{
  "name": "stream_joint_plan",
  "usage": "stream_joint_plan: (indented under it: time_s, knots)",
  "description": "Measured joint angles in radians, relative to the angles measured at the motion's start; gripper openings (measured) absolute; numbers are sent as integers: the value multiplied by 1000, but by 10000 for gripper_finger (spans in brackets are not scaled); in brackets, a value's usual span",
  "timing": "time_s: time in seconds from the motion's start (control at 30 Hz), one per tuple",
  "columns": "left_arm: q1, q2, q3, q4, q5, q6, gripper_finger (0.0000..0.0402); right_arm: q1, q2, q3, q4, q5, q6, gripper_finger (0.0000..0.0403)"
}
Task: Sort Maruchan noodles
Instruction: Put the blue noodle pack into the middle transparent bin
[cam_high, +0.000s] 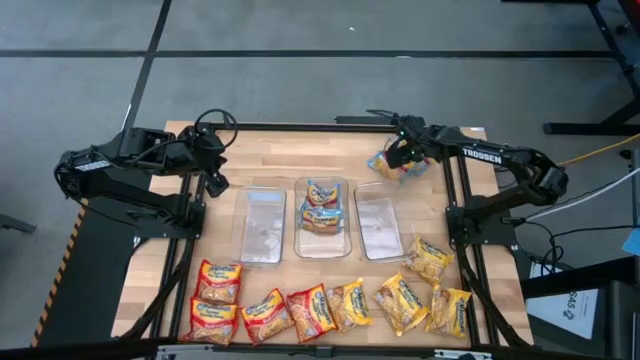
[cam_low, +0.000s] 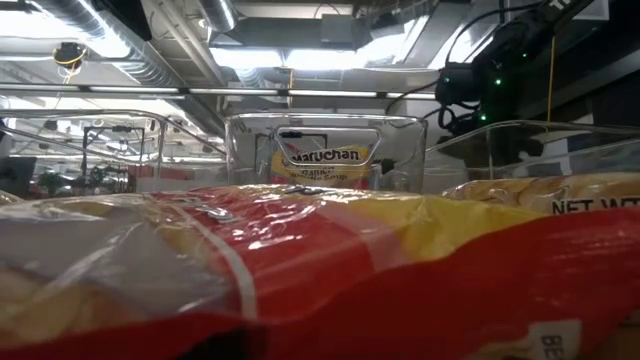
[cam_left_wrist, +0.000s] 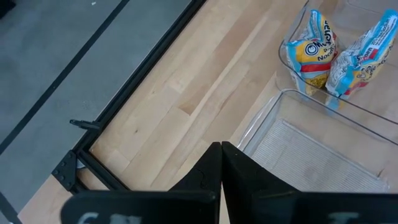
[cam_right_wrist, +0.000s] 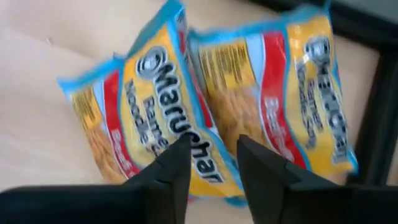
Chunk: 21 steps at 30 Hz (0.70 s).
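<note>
Two blue-trimmed Maruchan packets (cam_right_wrist: 205, 106) lie side by side on the table's far right part (cam_high: 393, 166). My right gripper (cam_right_wrist: 212, 158) (cam_high: 408, 152) hovers over them, open, one finger on either side of the seam between the two. More blue-trimmed packets (cam_high: 321, 207) (cam_left_wrist: 336, 56) stand in the middle clear tub (cam_high: 322, 245). Red-orange packets (cam_high: 255, 310) lie along the near edge on the left, yellow ones (cam_high: 425, 290) on the right. My left gripper (cam_left_wrist: 221, 163) (cam_high: 214, 180) waits shut at the far left, next to the left tub. My right gripper comes down at the two blue-trimmed packets from above, its fingertips (cam_right_wrist: 177, 163) over the packets' neighbouring edges (cam_right_wrist: 214, 140). I cannot tell whether they touch the plastic.
The left tub (cam_high: 262, 228) and the right tub (cam_high: 378, 228) are clear and hold nothing. In the low view a red-orange packet (cam_low: 300, 270) fills the foreground, with the middle tub (cam_low: 320, 150) behind it. Black frame rails (cam_high: 462, 215) run along both table sides.
</note>
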Motion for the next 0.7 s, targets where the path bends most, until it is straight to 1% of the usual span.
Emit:
stream_joint_plan:
  time_s: [0.13, 0.33, 0.47, 0.7]
  knots:
    - [0, 0, 0, 0, 0, -1, 0, -4, 4, 0, 30, -69, -10, 163]
    - [0, 0, 0, 0, 0, 0, 0, -4, 8, 0, 43, -59, -93, 185]
    - [0, 0, 0, 0, -1, 0, 0, -10, 9, 0, 50, -72, -157, 188]
    - [0, 0, 0, 0, 0, -1, 0, -9, 46, 0, 54, -81, -162, 179]
